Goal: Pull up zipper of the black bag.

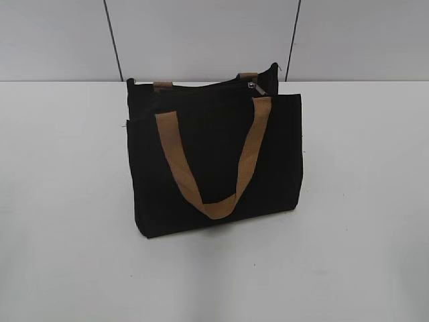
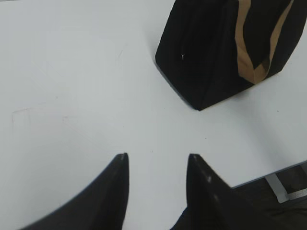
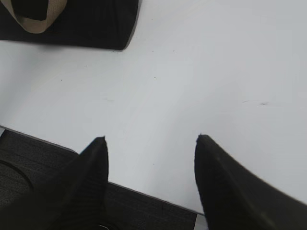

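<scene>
Nearest in the wrist views, both grippers are seen well above the white worktop [image 1: 67, 268] with nothing held. The left gripper [image 2: 157, 159] is spread, a clear gap being shown between its two dark fingertips, and bare worktop is seen through that gap. The right gripper [image 3: 150, 139] is spread wider, poised near the worktop's front edge. Further out, the black bag [image 1: 214, 161] is stood upright near the middle of the worktop, well apart from both grippers. A tan handle [image 1: 214, 161] is draped down its front panel in a loop, and a second handle [image 1: 162, 86] is just visible behind the top edge. At the far top right of the bag, the zipper [image 1: 253, 86] is seen as a small silver tab on the closing seam.
</scene>
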You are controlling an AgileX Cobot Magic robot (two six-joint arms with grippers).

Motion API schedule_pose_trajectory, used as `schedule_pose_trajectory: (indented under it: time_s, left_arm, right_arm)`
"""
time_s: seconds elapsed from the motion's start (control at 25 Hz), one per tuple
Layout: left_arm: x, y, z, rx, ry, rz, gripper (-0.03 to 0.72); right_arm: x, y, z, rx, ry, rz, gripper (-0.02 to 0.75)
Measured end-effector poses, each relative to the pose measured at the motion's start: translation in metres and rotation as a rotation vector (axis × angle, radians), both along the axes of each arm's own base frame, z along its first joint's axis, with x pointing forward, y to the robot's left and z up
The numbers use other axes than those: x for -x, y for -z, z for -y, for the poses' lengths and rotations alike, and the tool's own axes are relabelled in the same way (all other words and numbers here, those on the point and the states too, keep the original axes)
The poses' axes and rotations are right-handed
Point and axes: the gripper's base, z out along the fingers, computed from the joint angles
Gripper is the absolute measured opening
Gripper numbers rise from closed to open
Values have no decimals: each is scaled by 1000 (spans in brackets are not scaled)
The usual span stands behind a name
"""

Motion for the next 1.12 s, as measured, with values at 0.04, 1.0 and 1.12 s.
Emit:
schedule_pose_trajectory:
  time_s: [0.04,1.0,1.12]
  left_arm:
    - [0,0,0,0,0,0,302]
    - [0,0,-2,4,-254,-1,251]
    - [0,0,-2,4,-282,-1,242]
  right_arm:
    - [0,0,0,1,0,0,445]
    - [12,0,3,-14,144,90,445]
    - [17,0,3,-17,208,126,445]
